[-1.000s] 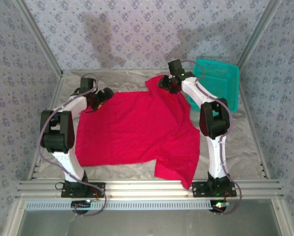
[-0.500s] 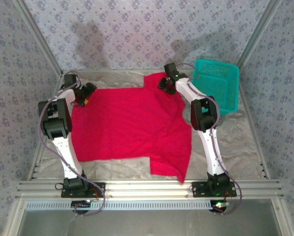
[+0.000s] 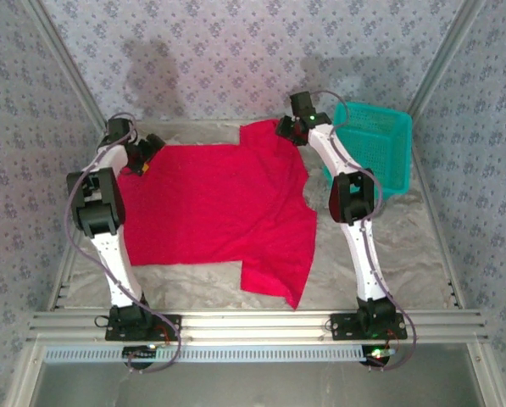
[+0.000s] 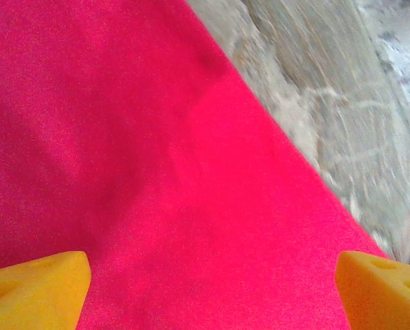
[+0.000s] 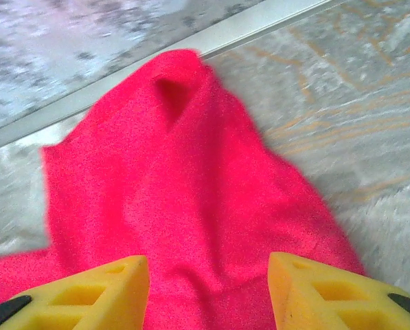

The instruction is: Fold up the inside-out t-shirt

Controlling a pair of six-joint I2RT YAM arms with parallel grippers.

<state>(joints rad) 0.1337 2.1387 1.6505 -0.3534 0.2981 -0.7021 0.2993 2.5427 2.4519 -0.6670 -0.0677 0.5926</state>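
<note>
The inside-out t-shirt (image 3: 219, 203) lies spread on the table, bright red, with one sleeve (image 3: 278, 275) hanging toward the near edge. My left gripper (image 3: 147, 153) is at the shirt's far left corner. In the left wrist view its yellow fingers (image 4: 36, 289) stand wide apart over flat red cloth (image 4: 156, 172), and nothing is pinched between them. My right gripper (image 3: 288, 131) sits at the shirt's far right corner by the back wall. Its fingers (image 5: 88, 295) are apart, and a low ridge of red cloth (image 5: 191, 179) runs between and beyond them.
A teal mesh basket (image 3: 375, 140) stands at the back right, close beside the right arm. The back wall's metal rail (image 5: 246, 31) runs just beyond the shirt's corner. Grey marbled table (image 3: 405, 246) shows to the right of the shirt and along the near edge.
The whole shirt has slid toward the back wall and flattened out. Both grippers moved back with it, the left one also going left. The right jaws have opened slightly.
</note>
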